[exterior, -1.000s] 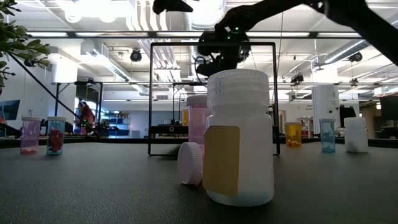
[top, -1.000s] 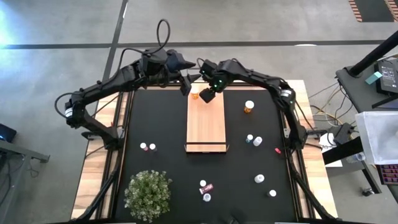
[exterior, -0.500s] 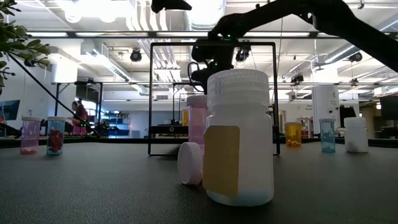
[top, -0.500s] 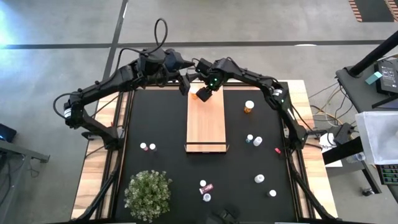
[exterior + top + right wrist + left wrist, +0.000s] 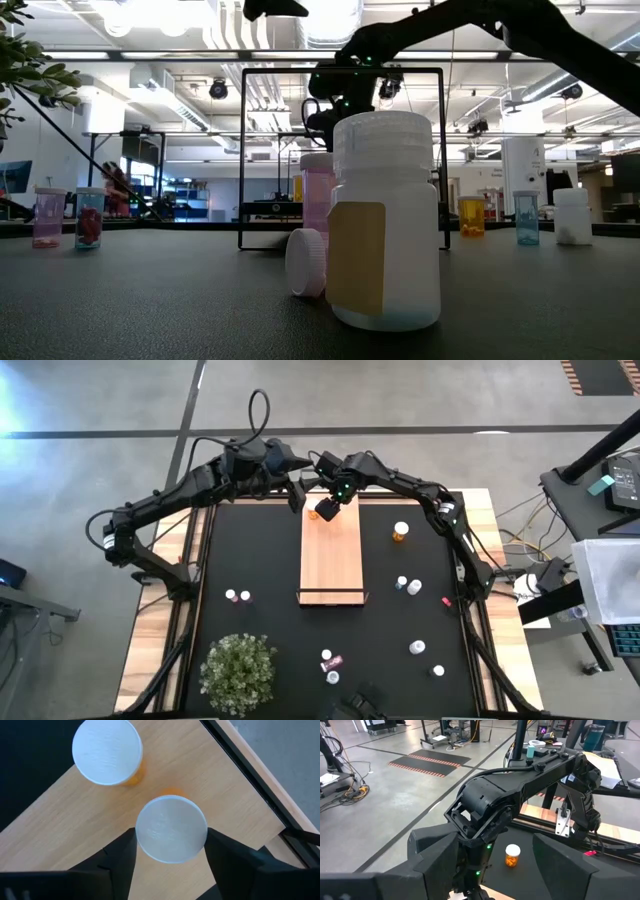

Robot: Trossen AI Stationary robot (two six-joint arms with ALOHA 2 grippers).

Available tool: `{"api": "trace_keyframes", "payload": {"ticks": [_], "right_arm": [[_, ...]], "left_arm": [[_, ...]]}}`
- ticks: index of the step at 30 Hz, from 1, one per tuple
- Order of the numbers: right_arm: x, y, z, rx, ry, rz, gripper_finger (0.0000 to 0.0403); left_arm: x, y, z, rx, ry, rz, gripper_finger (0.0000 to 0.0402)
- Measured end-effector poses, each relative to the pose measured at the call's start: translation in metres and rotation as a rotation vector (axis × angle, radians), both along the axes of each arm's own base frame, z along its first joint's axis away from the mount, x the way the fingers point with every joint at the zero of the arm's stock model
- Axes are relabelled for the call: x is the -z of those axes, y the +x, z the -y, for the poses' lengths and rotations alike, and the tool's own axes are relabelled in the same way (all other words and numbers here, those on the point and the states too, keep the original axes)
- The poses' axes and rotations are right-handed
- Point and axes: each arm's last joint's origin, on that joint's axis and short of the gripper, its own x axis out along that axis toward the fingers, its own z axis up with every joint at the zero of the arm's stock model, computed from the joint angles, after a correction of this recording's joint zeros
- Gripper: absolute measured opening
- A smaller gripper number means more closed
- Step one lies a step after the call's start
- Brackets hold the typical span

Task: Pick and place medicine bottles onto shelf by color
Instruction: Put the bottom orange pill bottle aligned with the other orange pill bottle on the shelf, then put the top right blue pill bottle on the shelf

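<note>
While its fingers pinch an orange bottle [image 5: 171, 836] (cap lettering unreadable), the right gripper [image 5: 170, 851] hovers over the shelf [image 5: 75, 820].

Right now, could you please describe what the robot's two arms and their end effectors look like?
Both arms are dark, nearly black, built of slim jointed links. The left end effector has broad, matte black fingers. The right end effector has similar dark fingers; its wrist carries small green indicator lights. A black cable loops above the left arm's wrist, and a silver bracket sits on the right arm.

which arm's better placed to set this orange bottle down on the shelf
Right: the right gripper brackets an orange bottle directly over the shelf, beside another orange bottle. The left gripper waits beside the shelf's far end.
</note>
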Motion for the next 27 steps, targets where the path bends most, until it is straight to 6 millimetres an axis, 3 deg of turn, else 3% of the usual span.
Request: {"api": "trace_keyframes", "payload": {"ticks": [12,20,27], "right_arm": [[-0.005,-0.003,-0.002,-0.001,0.001,-0.002,0.0266],[-0.058,-0.032,-0.021,0.015,-0.002,0.013,0.0258],[-0.096,-0.068,-0.060,0.007,0.033,-0.035,0.0247]], "left_arm": [[0.000,0.000,0.000,0.000,0.002,-0.001,0.0240],[0.000,-0.001,-0.002,-0.007,0.001,-0.004,0.0240],[0.001,-0.001,-0.004,-0.012,0.004,-0.007,0.0240]]}}
